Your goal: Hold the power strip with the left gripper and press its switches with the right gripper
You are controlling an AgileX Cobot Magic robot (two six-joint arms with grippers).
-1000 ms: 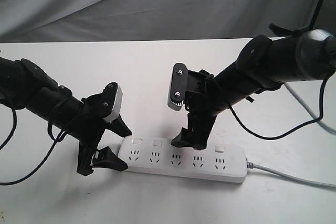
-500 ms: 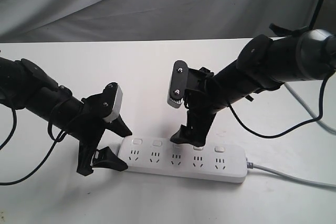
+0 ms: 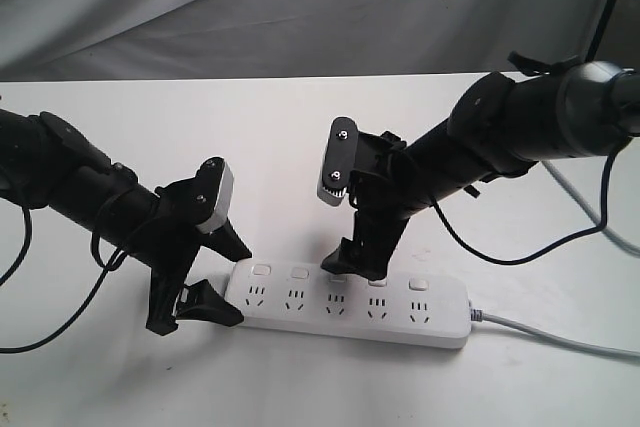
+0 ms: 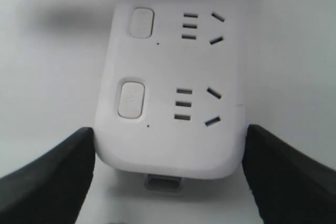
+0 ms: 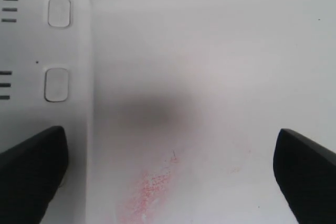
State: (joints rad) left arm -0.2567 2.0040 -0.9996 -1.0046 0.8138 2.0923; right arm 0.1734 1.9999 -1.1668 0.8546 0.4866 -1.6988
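Note:
The white power strip (image 3: 350, 305) lies flat near the table's front, with its switches (image 3: 262, 270) in a row along the far edge. My left gripper (image 3: 225, 277) straddles the strip's left end. In the left wrist view its fingers (image 4: 47, 177) press on both sides of the power strip (image 4: 173, 77), next to the end switch (image 4: 131, 99). My right gripper (image 3: 360, 237) hangs open over the strip's middle, its lower fingertip (image 3: 350, 262) at the third switch, which it hides. In the right wrist view one of its fingers (image 5: 31, 174) overlaps the power strip (image 5: 31, 45) beside two switches (image 5: 56, 84).
A grey cord (image 3: 560, 339) leaves the strip's right end and runs off to the right. Loose black cables hang from both arms. A faint pink stain (image 5: 152, 187) marks the white table behind the strip. Grey cloth (image 3: 300, 7) covers the background.
My right gripper has shifted slightly left along the switch row, its lower fingertip now nearer the third switch. The left gripper and the strip have not moved.

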